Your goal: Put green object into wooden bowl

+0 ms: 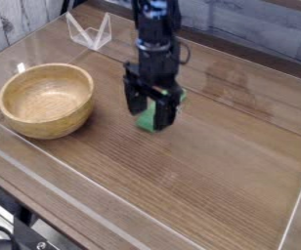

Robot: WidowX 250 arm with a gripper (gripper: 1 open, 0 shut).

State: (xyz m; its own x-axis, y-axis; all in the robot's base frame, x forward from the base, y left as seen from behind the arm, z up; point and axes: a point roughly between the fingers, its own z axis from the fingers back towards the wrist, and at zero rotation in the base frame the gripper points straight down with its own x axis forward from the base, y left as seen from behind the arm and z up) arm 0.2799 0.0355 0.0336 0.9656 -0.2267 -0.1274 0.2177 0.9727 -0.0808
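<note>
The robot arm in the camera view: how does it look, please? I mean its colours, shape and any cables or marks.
The arm is dark, nearly black, a slim column with a blue tint on its upper part. Its end effector is black too, with two flat, straight fingers below a blocky body. No cables or markings can be made out at this picture quality.
</note>
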